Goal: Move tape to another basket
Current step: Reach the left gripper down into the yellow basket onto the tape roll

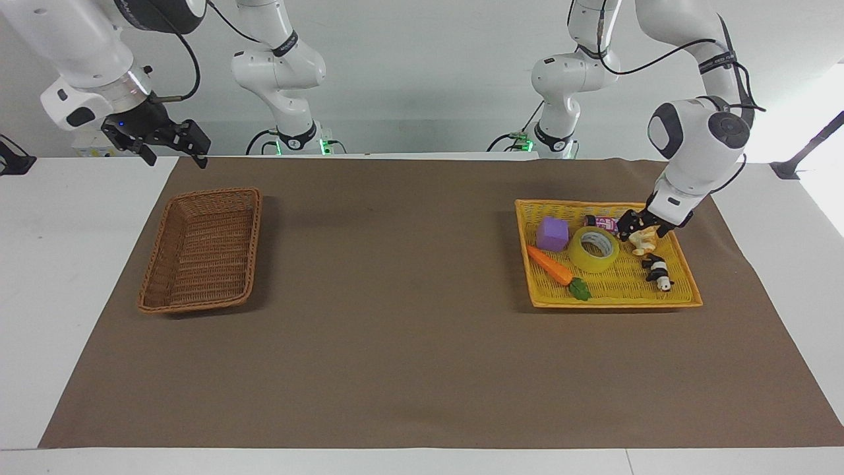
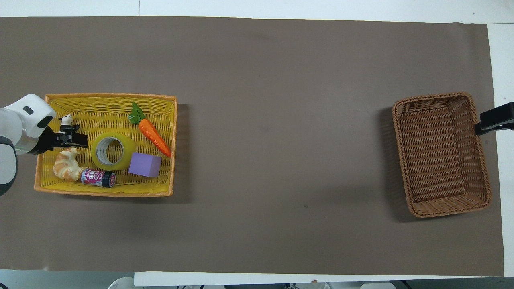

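The tape (image 1: 594,249) is a yellow roll with a white core, lying flat in the middle of the bright yellow basket (image 1: 613,303); it also shows in the overhead view (image 2: 113,151). My left gripper (image 1: 638,223) is open and low over the croissant, beside the tape and not touching it; the overhead view (image 2: 78,139) shows it next to the roll. The brown wicker basket (image 1: 201,247) stands empty at the right arm's end of the table and also shows in the overhead view (image 2: 439,154). My right gripper (image 1: 168,144) is open and waits in the air by that basket's corner.
The yellow basket (image 2: 108,96) also holds a purple cube (image 1: 552,233), a toy carrot (image 1: 550,265), a panda figure (image 1: 659,272), a croissant (image 2: 66,164) and a small can (image 2: 98,178). A brown mat (image 1: 395,330) covers the table between the baskets.
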Controlling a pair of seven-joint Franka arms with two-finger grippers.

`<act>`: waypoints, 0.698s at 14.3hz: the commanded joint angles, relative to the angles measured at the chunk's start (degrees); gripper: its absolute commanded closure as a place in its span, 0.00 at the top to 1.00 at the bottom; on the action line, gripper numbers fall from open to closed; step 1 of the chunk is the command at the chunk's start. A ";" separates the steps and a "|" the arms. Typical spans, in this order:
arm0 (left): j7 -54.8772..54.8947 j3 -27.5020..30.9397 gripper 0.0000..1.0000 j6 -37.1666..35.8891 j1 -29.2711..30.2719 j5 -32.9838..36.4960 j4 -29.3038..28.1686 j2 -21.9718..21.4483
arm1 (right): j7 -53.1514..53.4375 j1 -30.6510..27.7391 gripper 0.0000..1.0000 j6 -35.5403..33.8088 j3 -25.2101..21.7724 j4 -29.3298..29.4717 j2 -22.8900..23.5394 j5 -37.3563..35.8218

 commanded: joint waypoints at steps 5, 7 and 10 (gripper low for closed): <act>-0.05 0.15 0.99 6.97 -1.71 -0.53 -4.23 0.68 | -0.89 -0.04 1.00 0.48 -0.06 -1.08 -1.05 -0.13; 0.04 0.15 0.99 7.94 -1.80 -0.53 -4.23 1.47 | -0.89 0.05 1.00 0.57 -0.06 -1.17 -1.05 -0.13; 0.04 0.15 0.99 7.95 -2.59 -0.53 -4.58 1.39 | -0.89 -0.04 1.00 0.48 -0.06 -1.17 -1.05 -0.13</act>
